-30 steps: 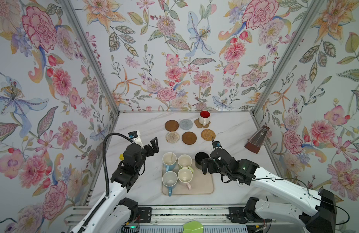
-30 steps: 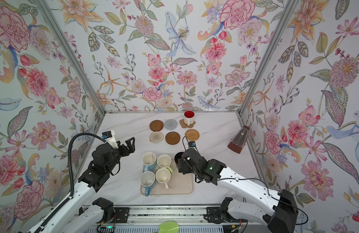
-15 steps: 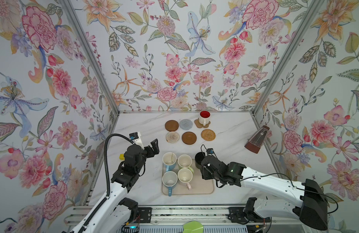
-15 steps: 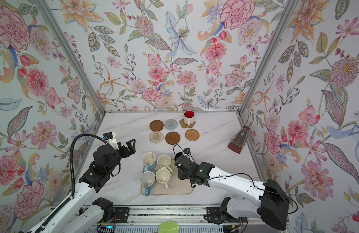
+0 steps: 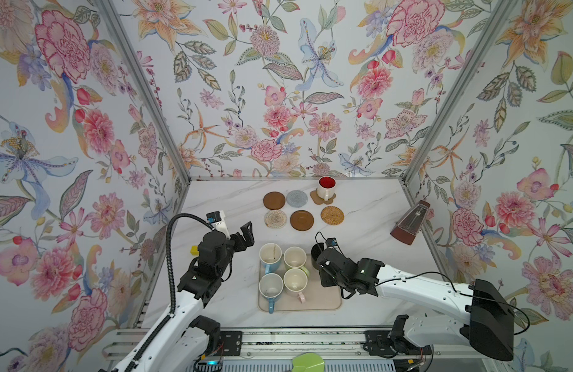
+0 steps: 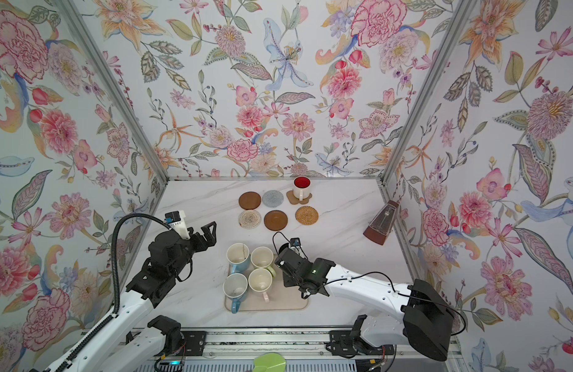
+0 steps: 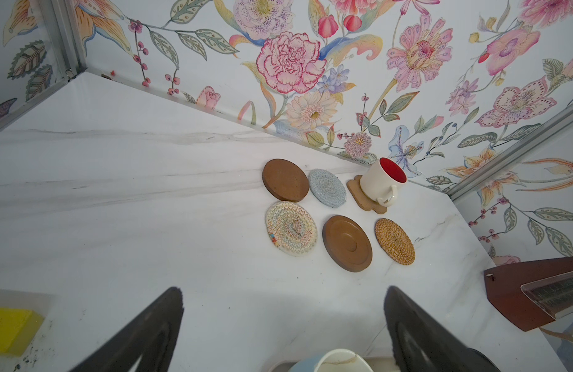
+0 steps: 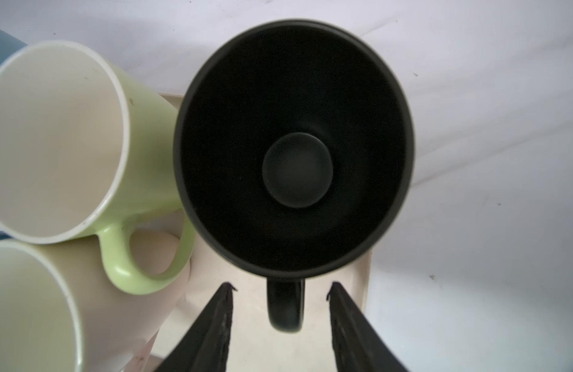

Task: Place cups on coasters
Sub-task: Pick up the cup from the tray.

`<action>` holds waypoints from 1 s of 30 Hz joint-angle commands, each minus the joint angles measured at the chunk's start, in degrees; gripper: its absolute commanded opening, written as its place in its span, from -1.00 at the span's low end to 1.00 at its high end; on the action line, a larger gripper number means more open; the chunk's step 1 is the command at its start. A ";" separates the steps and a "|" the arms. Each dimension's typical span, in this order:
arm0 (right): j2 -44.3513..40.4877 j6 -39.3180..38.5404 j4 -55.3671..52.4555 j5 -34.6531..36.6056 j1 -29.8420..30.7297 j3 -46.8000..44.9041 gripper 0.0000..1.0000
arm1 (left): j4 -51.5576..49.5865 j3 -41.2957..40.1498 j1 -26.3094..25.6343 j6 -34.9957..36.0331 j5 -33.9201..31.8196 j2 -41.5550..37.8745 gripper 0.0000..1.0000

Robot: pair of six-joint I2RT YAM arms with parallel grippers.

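Note:
A black cup (image 8: 295,145) stands at the tray's far right corner (image 5: 317,252). My right gripper (image 8: 282,290) is open; its fingers straddle the cup's handle (image 8: 285,306) with a gap on each side. Two light blue cups (image 5: 270,256) (image 5: 270,288), a pale green cup (image 5: 295,257) and a pale pink cup (image 5: 295,281) share the tray. A white cup with a red inside (image 5: 326,188) sits on the tan flower coaster (image 5: 320,199). Bare coasters: brown (image 5: 274,200), grey (image 5: 296,198), cream woven (image 5: 275,219), dark brown (image 5: 301,220), golden rattan (image 5: 332,215). My left gripper (image 5: 246,233) hangs open left of the tray.
The beige tray (image 5: 320,299) lies near the table's front edge. A brown metronome (image 5: 409,224) leans by the right wall. A small yellow block (image 5: 194,250) sits by the left wall. Floral walls close in three sides.
My right gripper has narrowed its jaws and come down, so its fingers now flank the black cup's handle. The left arm has not moved.

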 commanded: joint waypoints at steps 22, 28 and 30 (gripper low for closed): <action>4.19 -2.59 1.65 -0.18 -1.86 -0.53 -0.39 | 1.42 0.37 0.75 -0.57 0.51 0.89 0.98; 4.96 -3.01 1.74 -0.41 -2.07 -0.32 -0.46 | 1.75 0.37 0.65 -0.66 0.56 1.19 0.98; 5.04 -2.94 1.80 -0.51 -2.14 -0.38 -0.50 | 1.58 0.36 0.58 -0.66 0.55 1.20 0.98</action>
